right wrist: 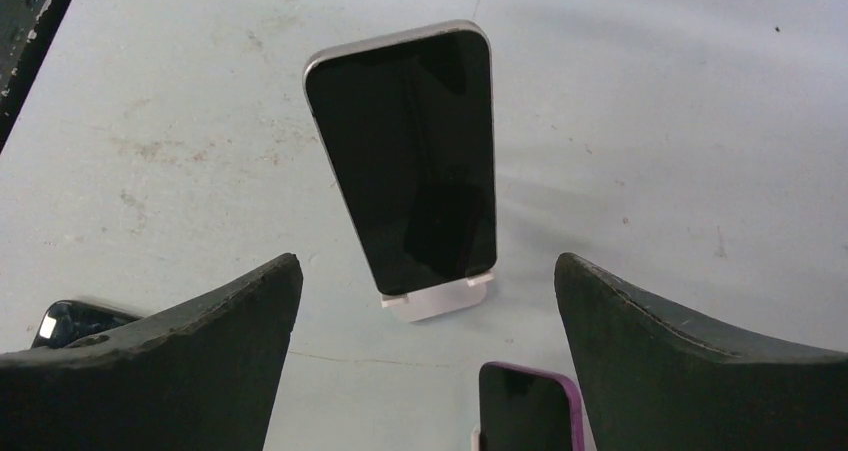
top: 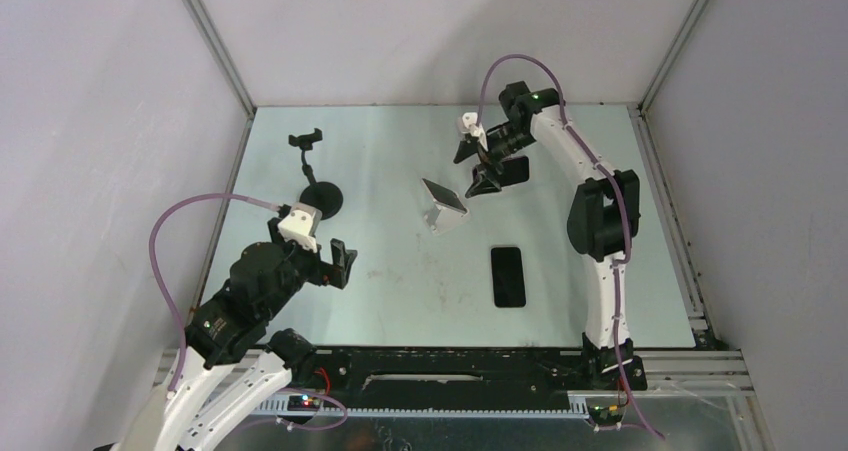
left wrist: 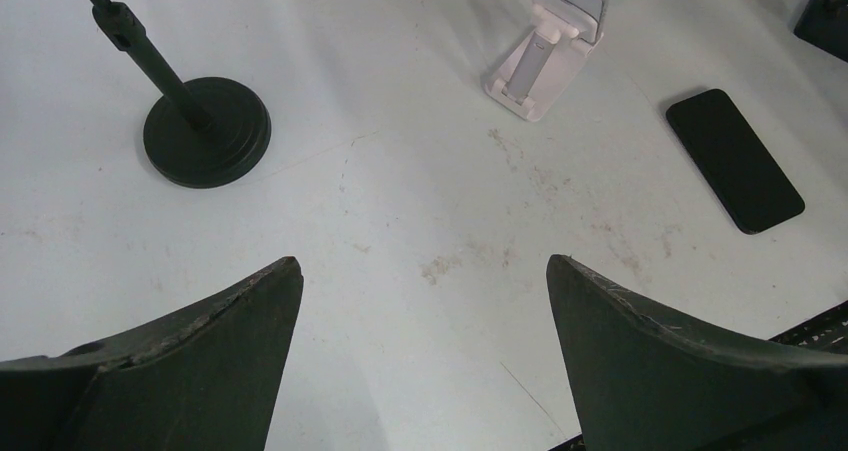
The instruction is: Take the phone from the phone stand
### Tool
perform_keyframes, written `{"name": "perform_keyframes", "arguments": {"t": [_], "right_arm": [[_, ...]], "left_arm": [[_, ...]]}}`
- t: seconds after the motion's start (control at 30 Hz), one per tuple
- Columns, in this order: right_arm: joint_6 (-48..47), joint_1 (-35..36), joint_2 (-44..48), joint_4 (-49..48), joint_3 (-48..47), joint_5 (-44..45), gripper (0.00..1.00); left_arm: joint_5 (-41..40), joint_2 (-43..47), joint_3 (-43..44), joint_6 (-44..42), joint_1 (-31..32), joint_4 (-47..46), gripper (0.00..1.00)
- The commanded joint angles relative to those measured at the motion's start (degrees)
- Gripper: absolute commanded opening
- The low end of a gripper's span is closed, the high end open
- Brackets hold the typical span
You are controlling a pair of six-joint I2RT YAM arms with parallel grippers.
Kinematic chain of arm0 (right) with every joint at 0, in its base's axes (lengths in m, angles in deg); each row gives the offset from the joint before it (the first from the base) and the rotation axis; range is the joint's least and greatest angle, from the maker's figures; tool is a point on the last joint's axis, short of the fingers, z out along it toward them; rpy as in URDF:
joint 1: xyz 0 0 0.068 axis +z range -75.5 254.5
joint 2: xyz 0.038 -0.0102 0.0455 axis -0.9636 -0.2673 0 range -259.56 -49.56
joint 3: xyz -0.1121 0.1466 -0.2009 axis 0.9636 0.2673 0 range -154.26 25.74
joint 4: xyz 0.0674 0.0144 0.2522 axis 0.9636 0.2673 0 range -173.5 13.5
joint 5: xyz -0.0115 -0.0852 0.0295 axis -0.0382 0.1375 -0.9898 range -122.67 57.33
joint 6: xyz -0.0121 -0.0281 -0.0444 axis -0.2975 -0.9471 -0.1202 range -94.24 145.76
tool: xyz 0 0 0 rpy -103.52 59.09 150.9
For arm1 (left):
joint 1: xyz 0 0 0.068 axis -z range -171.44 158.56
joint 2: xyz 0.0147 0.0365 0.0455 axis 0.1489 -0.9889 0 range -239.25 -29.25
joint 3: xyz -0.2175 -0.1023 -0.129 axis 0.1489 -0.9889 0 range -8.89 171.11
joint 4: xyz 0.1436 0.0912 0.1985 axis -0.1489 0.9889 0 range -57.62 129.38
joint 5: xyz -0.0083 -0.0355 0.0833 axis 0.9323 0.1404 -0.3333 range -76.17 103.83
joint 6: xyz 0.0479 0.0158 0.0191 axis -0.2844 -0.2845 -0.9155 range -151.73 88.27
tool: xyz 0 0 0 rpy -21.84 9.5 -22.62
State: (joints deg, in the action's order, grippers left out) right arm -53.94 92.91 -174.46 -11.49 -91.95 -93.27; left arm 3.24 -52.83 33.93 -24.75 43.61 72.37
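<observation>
While right claw stands wide, silver-edged black-glass phone at its twelve o'clock on white plastic stand: best gripped by long edges, lifted clear upward.

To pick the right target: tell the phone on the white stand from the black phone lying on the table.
The propped phone leans upright on the stand; the flat phone lies on the table. The propped phone has a pale edge; the flat phone looks all black. Both are slim rectangles, dark on the visible face.
</observation>
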Motion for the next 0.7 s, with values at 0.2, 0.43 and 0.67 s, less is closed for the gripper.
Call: {"name": "perform_keyframes", "arguments": {"t": [0.2,0.43,0.67], "right_arm": [[-8.0,2.2,-4.6,7.9,-7.1,-2.1,0.99],[-9.6,2.5,-6.7,9.0,-9.3,-3.5,0.99],[-10.4,3.0,-7.6,9.2,-9.9,-4.5,0.99]], "left_arm": [[-0.2,-0.4,-0.4,-1.1,0.3,-1.9,1.00],[-0.3,-0.5,-0.4,-1.1,0.2,-1.9,1.00],[-0.4,-0.8,-0.4,-1.1,0.2,-1.9,1.00]]}}
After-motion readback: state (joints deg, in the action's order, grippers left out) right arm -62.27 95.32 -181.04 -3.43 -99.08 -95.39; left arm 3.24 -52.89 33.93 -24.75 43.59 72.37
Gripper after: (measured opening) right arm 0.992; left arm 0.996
